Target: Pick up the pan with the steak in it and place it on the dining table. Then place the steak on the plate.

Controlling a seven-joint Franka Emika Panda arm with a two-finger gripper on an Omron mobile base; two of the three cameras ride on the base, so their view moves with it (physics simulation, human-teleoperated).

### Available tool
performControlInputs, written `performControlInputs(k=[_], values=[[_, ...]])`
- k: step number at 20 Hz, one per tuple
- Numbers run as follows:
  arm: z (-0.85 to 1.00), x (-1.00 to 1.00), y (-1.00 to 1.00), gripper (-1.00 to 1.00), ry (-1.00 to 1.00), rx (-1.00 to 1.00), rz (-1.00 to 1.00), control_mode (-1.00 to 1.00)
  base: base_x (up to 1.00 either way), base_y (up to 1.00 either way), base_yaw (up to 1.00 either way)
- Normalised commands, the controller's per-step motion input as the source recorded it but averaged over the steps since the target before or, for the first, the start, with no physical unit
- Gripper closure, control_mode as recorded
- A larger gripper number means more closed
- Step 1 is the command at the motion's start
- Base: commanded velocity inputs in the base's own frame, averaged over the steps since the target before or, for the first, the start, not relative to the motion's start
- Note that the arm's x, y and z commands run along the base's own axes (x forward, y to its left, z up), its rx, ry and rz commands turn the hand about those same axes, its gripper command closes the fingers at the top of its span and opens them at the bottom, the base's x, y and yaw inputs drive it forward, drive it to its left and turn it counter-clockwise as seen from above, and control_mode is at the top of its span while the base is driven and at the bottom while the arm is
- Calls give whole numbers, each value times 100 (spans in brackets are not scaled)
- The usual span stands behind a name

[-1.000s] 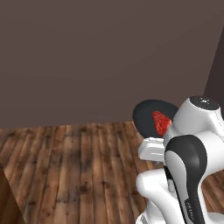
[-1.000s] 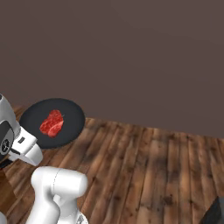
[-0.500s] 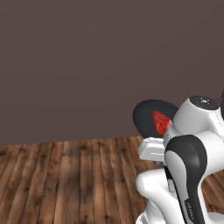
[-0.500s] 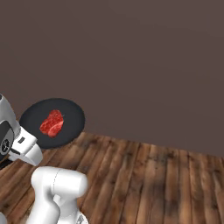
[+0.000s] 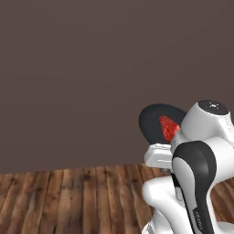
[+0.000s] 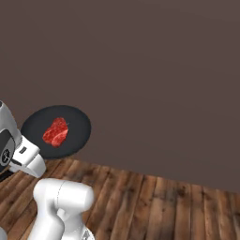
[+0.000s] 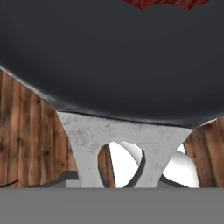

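While a plain dark brown wall point(image 6: 154, 70) and a wooden plank floor point(image 6: 154, 206) fill the background, the round black frying pan point(image 6: 56, 131) is held aloft beside the white arm, its metallic handle end point(image 7: 118, 144) toward the hand. The fingers clamp that handle. The small red lumpy steak point(image 6: 55, 132) lies inside the pan.
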Motion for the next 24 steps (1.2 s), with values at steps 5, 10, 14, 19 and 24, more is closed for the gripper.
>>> performControlInputs(k=[5, 10, 14, 19, 24], values=[[0, 0, 0, 100, 0, 0, 0, 100, 100, -23, 0], [0, 0, 0, 100, 0, 0, 0, 100, 86, -11, 14], [0, 0, 0, 100, 0, 0, 0, 100, 7, 8, 45], [0, 0, 0, 100, 0, 0, 0, 100, 0, 9, 47], [0, 0, 0, 100, 0, 0, 0, 100, 0, 9, 47]])
